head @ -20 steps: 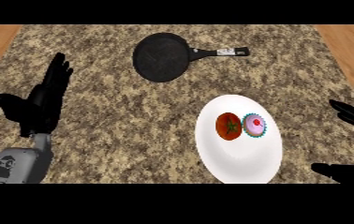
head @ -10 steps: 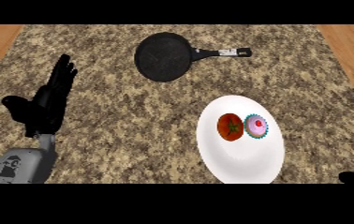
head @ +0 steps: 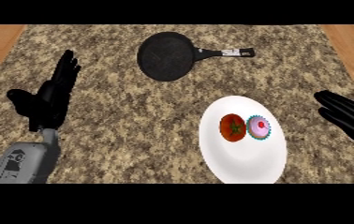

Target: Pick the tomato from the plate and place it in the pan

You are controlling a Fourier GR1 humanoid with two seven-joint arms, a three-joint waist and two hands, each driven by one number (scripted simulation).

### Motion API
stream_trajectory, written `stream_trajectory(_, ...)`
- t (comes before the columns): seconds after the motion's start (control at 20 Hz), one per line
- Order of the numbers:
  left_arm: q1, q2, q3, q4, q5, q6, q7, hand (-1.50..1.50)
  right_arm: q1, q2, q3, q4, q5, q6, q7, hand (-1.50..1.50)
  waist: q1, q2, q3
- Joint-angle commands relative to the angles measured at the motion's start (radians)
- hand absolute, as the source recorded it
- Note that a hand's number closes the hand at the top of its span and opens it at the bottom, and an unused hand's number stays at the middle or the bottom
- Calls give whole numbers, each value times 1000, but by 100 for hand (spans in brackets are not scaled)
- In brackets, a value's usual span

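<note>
A red tomato (head: 233, 127) with a green stem lies on a white plate (head: 242, 164) at the lower right of the counter. A black pan (head: 166, 56), handle pointing right, sits at the back centre with nothing in it. My right hand (head: 337, 109) shows at the right edge, fingers straight and pointing left, about a hand's width to the right of the plate. My left hand (head: 50, 99) rests open at the left, fingers up, far from the tomato.
A pink cupcake (head: 259, 127) in a teal wrapper touches the tomato's right side on the plate. The speckled granite counter (head: 124, 120) ends in wooden strips at both far corners.
My right hand dropped out of view half a second ago and is now back at the right edge, fingers towards the plate. My left hand shifted slightly right and up.
</note>
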Motion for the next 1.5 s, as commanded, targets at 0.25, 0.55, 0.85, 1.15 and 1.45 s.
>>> stream_trajectory(0.25, 61, -27, 8, -72, -34, -12, 18, 0, -17, 139, 175, -70, 217, 63, 169, -150, 6, -1, 1)
stream_trajectory(0.55, 65, -43, 54, -31, -40, -57, -31, 0, -8, 237, 164, -46, 311, 106, 195, -150, 1, 0, 1)
stream_trajectory(0.85, 25, -51, 63, -20, -68, -52, -8, 0, -113, 313, 180, 114, 401, 117, 252, -150, 5, 1, 1)
stream_trajectory(1.15, 74, -68, 47, -146, -76, -54, 69, 0, -183, 294, 105, 295, 353, 202, 99, -150, 10, 1, 1)
stream_trajectory(1.45, 16, -101, 70, -33, -119, -56, 24, 0, -167, 392, 209, 302, 532, 200, 113, -150, 2, 0, 1)
